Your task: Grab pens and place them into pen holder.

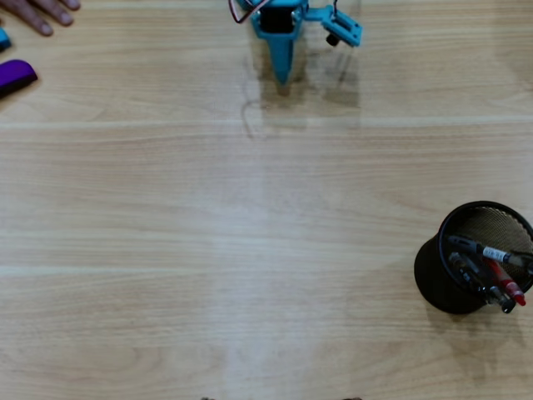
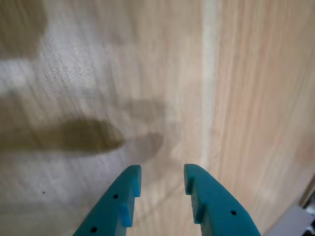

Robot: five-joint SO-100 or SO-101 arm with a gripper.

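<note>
Overhead view: pens (image 1: 487, 271) stood in pen holder (image 1: 466, 250) at 4 o'clock; counter (image 1: 250, 250) bare; pincer (image 2: 162, 178) slightly parted, empty; task apparently done.

Teal gripper (image 2: 161, 176); black wire-mesh pen holder (image 1: 443, 287); purple object (image 1: 15, 76); pale wood-grain table (image 1: 208, 233).

- Pen holder (image 1: 440, 279): round black wire-mesh cup, upright, at the overhead view's right edge.
- Pens (image 1: 487, 275): standing inside the holder, leaning rightward, tips above rim.
</note>
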